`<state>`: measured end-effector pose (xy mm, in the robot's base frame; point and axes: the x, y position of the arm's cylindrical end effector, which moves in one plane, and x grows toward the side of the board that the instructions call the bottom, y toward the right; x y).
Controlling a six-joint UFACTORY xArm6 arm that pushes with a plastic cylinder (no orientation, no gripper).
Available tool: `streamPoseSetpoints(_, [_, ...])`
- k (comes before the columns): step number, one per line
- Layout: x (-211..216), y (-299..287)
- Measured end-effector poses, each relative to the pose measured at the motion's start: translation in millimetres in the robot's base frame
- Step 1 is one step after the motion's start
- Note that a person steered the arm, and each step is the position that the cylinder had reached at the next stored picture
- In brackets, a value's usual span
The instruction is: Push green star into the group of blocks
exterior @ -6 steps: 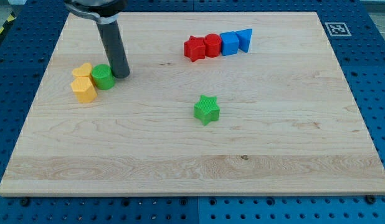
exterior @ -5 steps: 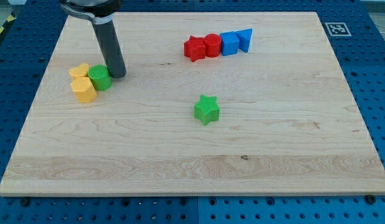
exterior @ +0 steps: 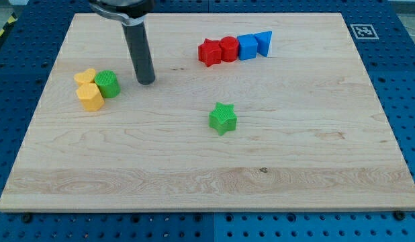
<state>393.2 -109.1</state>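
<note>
Take the green star (exterior: 223,118) as your landmark: it sits alone near the board's middle, touching nothing. The rod has no hand to spread or pinch; it ends in my tip (exterior: 147,82), which rests up and to the view's left of the star, well apart from it. Just beyond the tip, farther left, cluster a green cylinder (exterior: 108,84) and two yellow blocks (exterior: 90,96). Above the star, toward the view's top, runs a row: red star (exterior: 209,52), red cylinder (exterior: 229,48), blue cube (exterior: 248,47), blue triangle (exterior: 264,42). Nothing yet presses the star; you likely need the tip behind it.
</note>
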Motion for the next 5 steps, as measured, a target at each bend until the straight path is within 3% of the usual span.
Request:
streamPoseSetpoints(1, [7,24])
streamPoseSetpoints(5, [32,33])
